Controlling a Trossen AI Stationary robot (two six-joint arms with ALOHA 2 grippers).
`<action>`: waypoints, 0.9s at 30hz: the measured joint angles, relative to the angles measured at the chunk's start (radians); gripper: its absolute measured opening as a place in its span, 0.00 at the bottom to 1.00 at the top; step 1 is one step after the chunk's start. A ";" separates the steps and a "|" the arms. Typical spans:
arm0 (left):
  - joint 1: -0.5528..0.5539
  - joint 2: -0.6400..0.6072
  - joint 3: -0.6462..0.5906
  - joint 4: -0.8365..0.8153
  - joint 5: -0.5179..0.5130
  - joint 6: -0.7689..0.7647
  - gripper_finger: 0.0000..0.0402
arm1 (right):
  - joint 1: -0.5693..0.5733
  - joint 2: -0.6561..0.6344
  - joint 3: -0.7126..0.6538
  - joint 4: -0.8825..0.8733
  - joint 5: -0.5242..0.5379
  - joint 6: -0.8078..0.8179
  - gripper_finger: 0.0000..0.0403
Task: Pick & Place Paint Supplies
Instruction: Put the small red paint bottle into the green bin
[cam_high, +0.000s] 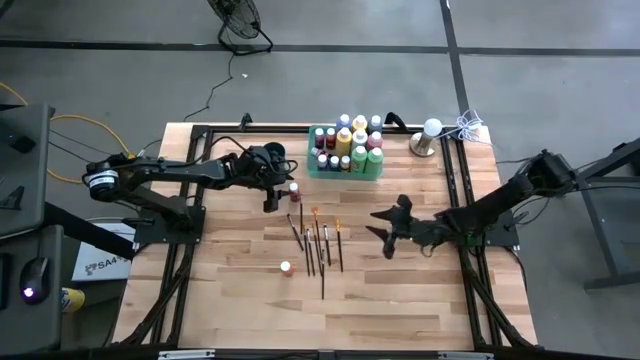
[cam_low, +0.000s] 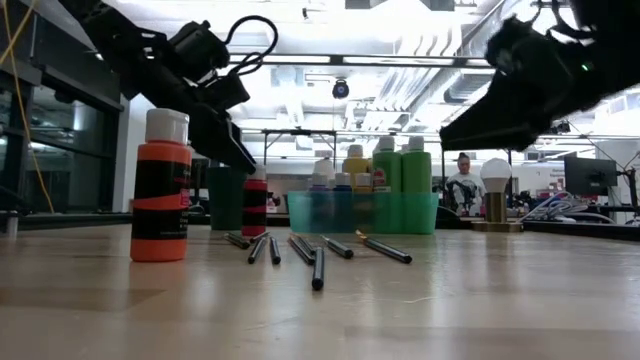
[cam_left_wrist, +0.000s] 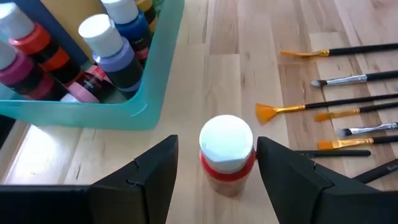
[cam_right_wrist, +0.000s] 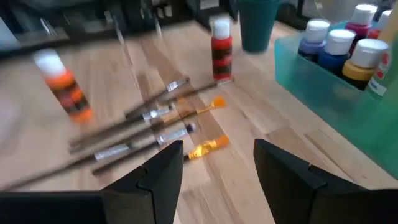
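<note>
The left end effector (cam_left_wrist: 214, 171) is lowered over a red paint bottle (cam_left_wrist: 226, 155) standing upright on the worktop (cam_high: 240, 300), just beside the translucent green tray (cam_high: 345, 172). Its 2 fingers (cam_left_wrist: 143, 177) are spread, 1 on each side of the bottle, and a gap is seen between each finger and the cap; nothing is clasped yet. The fingers appear to be set this way so that a closing squeeze would catch the bottle at its neck, which suggests a pick is being prepared.

The tray is already packed with upright bottles, pale caps up, so the red bottle is judged to be bound for it. An orange bottle (cam_high: 286, 268) stands apart, nearer the front of the worktop, and several dark-handled paintbrushes (cam_high: 322, 245) lie loosely side by side between the 2 arms, untouched.

The right end effector (cam_high: 392, 228) is held above the worktop on the far side of the brushes from the left arm, with fingers parted and nothing between them. It is angled toward the brushes, probably waiting its turn on them.

A dark cup (cam_high: 271, 154) sits close to the left arm's wrist.
</note>
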 joint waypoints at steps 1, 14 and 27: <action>0.000 0.003 0.000 0.005 0.000 0.000 0.53 | 0.000 -0.015 -0.041 0.063 -0.002 0.000 0.47; 0.000 0.026 0.000 0.034 0.006 -0.018 0.53 | 0.000 -0.005 -0.164 0.217 -0.005 0.085 0.47; 0.000 0.078 0.000 0.104 0.008 -0.027 0.44 | 0.000 -0.005 -0.163 0.227 -0.020 0.087 0.47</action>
